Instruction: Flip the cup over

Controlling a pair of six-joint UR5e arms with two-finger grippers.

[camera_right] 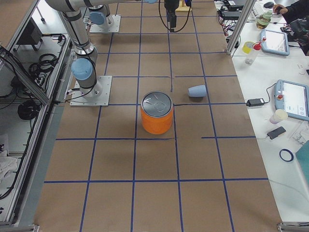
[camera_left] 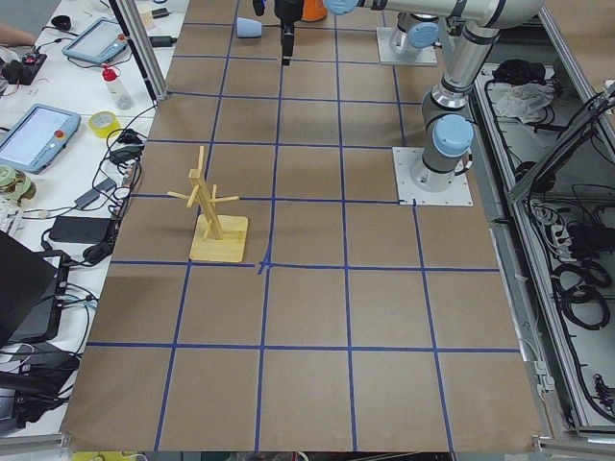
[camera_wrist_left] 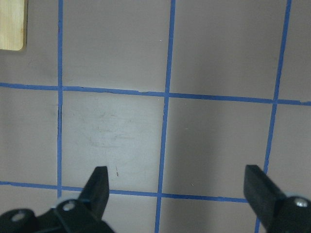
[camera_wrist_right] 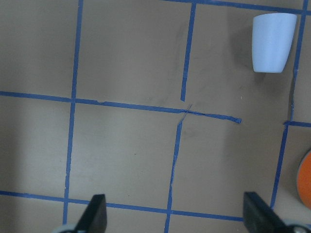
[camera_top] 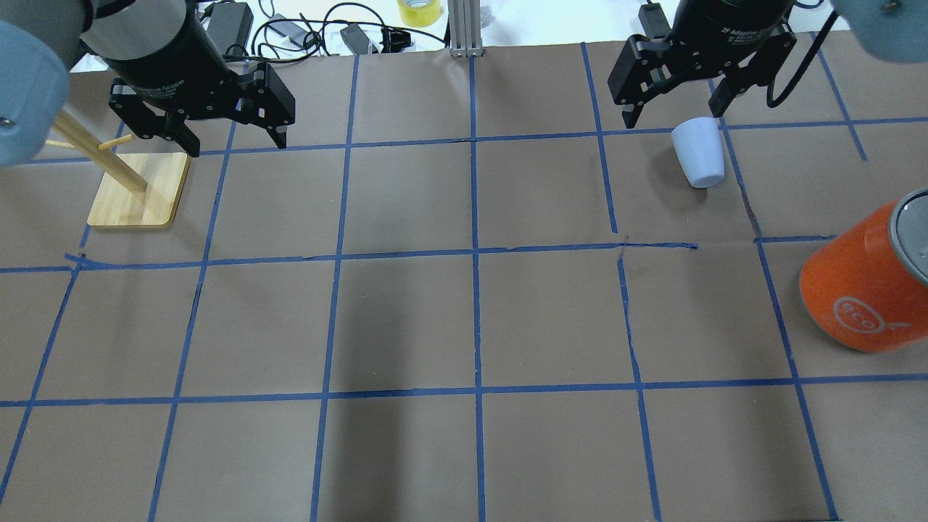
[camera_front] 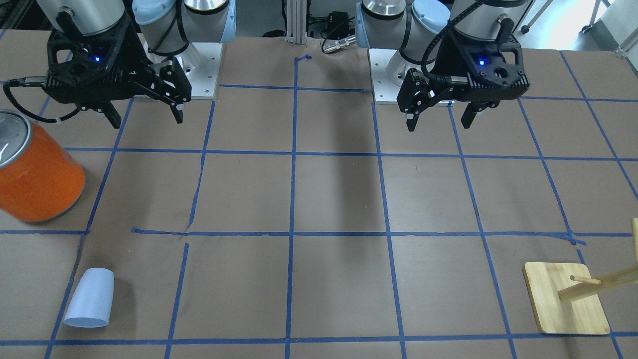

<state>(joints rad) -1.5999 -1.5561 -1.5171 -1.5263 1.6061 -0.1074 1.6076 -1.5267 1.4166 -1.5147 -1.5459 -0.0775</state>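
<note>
The cup is a small pale blue-white tumbler lying on its side on the brown table, with its wide mouth pointing away from the robot. It also shows in the overhead view, the exterior right view and at the top right of the right wrist view. My right gripper is open and empty, held high above the table on the robot's side of the cup. My left gripper is open and empty, high over bare table.
A large orange can with a silver top stands near the cup, closer to the robot's right edge. A wooden peg rack stands on the left arm's side. Blue tape lines grid the table.
</note>
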